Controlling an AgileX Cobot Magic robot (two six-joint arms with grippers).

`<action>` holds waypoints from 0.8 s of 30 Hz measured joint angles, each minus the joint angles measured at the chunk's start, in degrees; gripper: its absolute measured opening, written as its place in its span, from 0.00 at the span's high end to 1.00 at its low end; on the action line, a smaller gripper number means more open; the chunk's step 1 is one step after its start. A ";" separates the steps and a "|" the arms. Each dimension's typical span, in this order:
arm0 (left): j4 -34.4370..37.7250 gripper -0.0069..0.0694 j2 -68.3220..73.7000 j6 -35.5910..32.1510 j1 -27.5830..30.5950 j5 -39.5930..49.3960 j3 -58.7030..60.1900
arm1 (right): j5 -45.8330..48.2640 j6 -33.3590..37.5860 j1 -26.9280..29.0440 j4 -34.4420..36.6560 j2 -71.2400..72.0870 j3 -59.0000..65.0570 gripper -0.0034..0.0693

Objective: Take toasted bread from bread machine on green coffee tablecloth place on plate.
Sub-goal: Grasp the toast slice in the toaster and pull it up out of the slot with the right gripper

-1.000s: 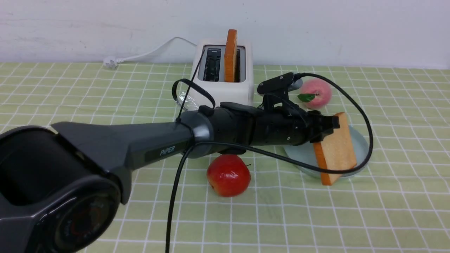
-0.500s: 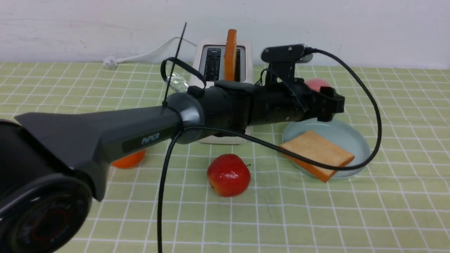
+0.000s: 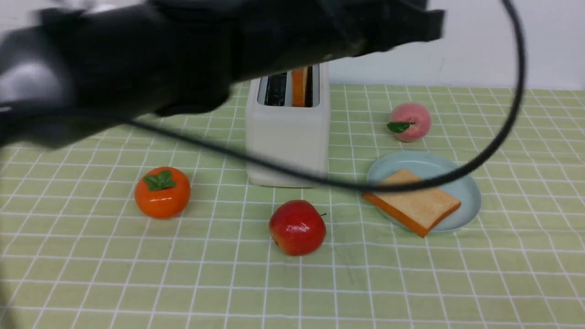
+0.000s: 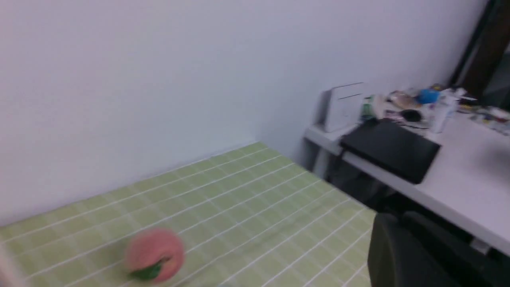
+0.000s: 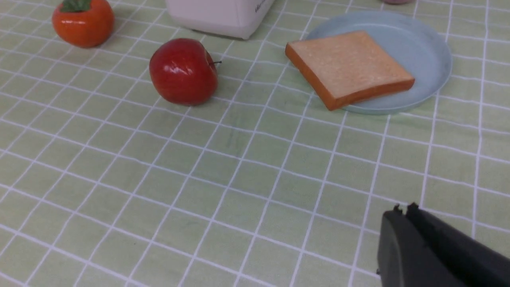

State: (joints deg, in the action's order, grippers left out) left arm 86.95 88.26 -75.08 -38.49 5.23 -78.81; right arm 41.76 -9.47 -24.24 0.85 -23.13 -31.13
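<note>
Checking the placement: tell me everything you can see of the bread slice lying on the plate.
The bread slice is square and thick, with a tan, finely speckled face and orange-brown crust edges. It lies face up on the pale blue-green plate, turned diagonally, its near edge overhanging the rim, over the green tablecloth. Nothing grips it.

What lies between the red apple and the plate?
Only bare green checked tablecloth; the red apple and plate stand apart, clearest in the right wrist view.
</note>
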 joint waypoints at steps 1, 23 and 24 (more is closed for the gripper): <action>-0.19 0.93 -3.38 0.04 0.00 -1.60 3.75 | -0.93 0.00 0.00 0.20 -1.00 0.00 0.94; 0.74 0.93 -71.01 -1.70 0.00 -11.33 59.65 | -13.37 11.55 0.00 7.51 -51.69 -34.42 0.93; 0.74 0.93 -71.78 -1.70 0.00 -11.61 60.57 | -13.00 11.76 -0.08 7.57 -54.40 -37.61 0.93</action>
State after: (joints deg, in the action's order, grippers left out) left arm 87.69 16.48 -76.78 -38.49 -6.38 -18.25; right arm 28.76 2.29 -24.32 8.43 -77.53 -68.74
